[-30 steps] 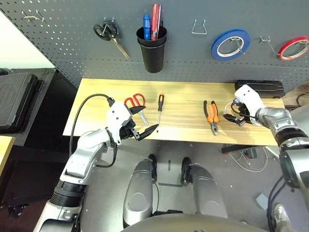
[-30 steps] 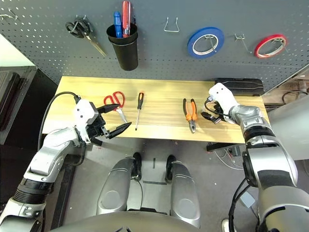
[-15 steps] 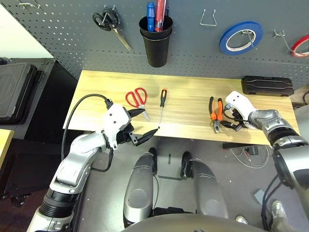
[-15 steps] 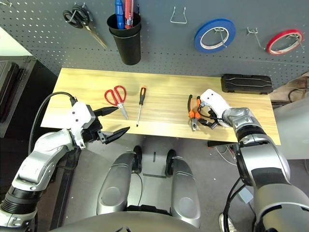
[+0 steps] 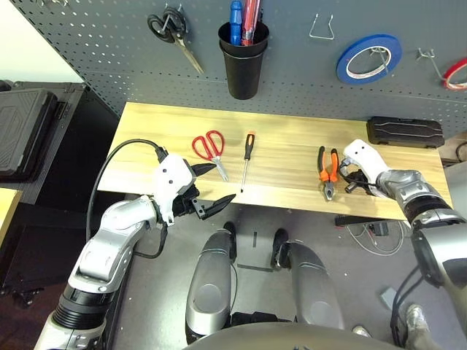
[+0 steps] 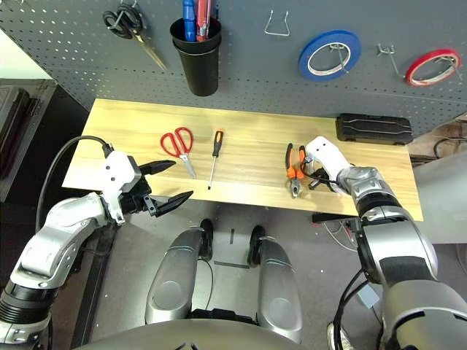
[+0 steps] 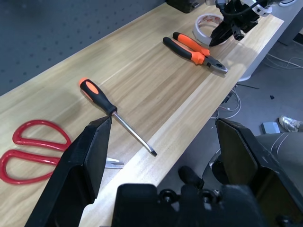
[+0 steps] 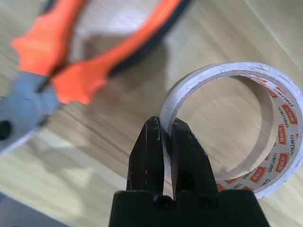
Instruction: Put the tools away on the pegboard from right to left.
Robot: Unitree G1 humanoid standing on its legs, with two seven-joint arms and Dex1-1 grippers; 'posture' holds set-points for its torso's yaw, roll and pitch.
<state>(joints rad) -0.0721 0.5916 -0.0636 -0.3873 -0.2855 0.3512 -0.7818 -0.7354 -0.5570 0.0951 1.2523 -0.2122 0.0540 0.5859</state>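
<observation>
On the wooden table (image 5: pixel 284 193) lie red-handled scissors (image 5: pixel 208 146), a slim screwdriver (image 5: pixel 246 157) and orange-and-black pliers (image 5: pixel 326 166). Just right of the pliers, my right gripper (image 8: pixel 164 125) is shut on the rim of the white tape roll (image 8: pixel 279 142), which rests flat on the table. My left gripper (image 5: pixel 219 182) hangs open at the table's front edge, below the scissors and screwdriver (image 7: pixel 102 101), holding nothing. The dark grey pegboard (image 5: pixel 292 73) rises behind the table.
The pegboard carries black-handled scissors (image 5: pixel 175 36), a black cup (image 5: pixel 243 58) with tools in it, a bare hook (image 5: pixel 321 28), a blue tape roll (image 5: pixel 368 58) and a red tape roll (image 5: pixel 456 73). A black case (image 5: pixel 405 131) lies at the table's back right.
My right gripper has gone from open to shut on the white tape roll's rim, next to the pliers. The head views have shifted. My left gripper stays open.
</observation>
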